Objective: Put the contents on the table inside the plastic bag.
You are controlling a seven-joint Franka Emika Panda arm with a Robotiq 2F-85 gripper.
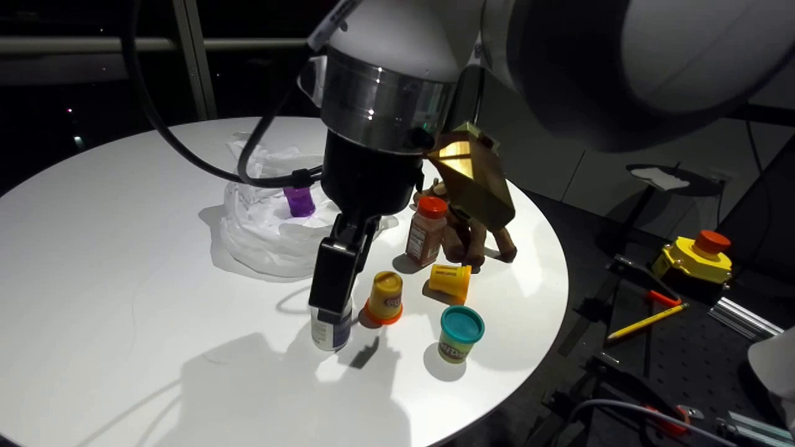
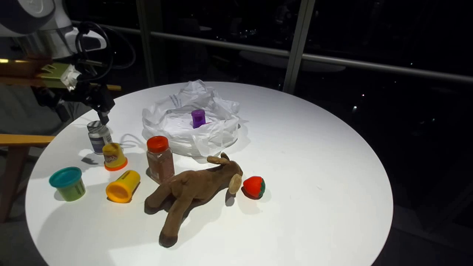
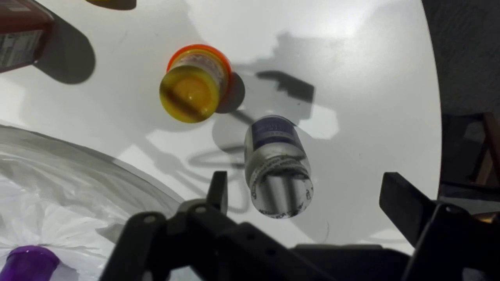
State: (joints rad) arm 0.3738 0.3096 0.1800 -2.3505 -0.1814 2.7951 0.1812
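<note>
The bottle (image 3: 278,152), white-grey with a dark label, stands upright on the counter (image 3: 375,105) and is likely next for bagging. In the wrist view it shows between the jaws of the tool (image 3: 304,187), which stand wide apart and grip nothing; the gap is smaller at nine o'clock than at three. How far down the tips reach is hard to tell. To take it cleanly, ease toward nine first so both jaws meet it together, not one tipping it; then lower until they flank the straight body and squeeze gently.

A yellow tub (image 3: 193,88) stands on its orange lid nearby, between ten and eleven from the bottle, and a swing that way could topple it. The plastic bag (image 3: 70,175), a purple container (image 3: 30,264) inside, spreads toward eight and nine: lift straight up, then cross its crumpled rim.

From the bag, in an exterior view: teal-lidded tub (image 2: 71,184) at eight; amber tub (image 2: 125,184) on its side and red-lidded jar (image 2: 161,160) near seven; brown plush animal (image 2: 199,184) at six; strawberry toy (image 2: 253,186) between four and five.
</note>
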